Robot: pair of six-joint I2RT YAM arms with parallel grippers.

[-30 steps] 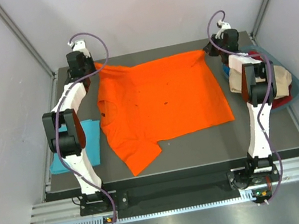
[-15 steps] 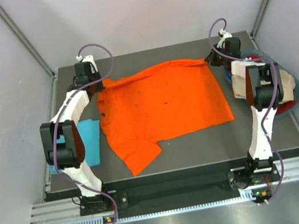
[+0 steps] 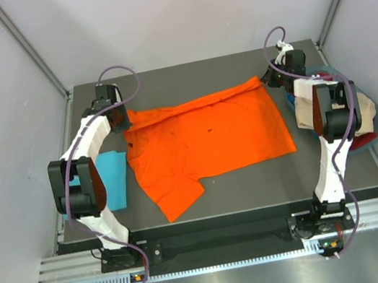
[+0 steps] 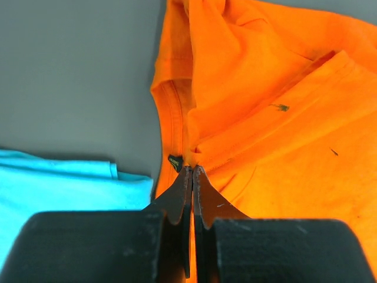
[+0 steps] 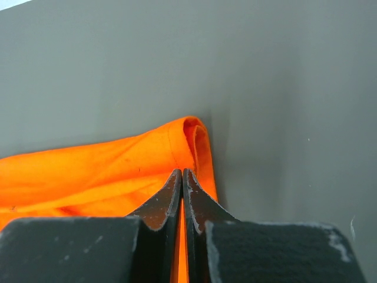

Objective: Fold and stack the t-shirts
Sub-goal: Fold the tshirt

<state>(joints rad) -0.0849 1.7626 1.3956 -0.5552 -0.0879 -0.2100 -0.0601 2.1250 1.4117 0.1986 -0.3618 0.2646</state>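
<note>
Turquoise t-shirt (image 3: 117,180) half behind left arm (image 3: 92,133)

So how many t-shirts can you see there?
2. The orange t-shirt lies spread across the middle of the table. The turquoise t-shirt lies at the table's left edge. The heap of cloth on the right may hide more.

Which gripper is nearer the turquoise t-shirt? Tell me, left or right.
Left. The left gripper, shut on the orange t-shirt, is just beyond the turquoise t-shirt. The right gripper grips the orange t-shirt's opposite far corner, across the table.
</note>
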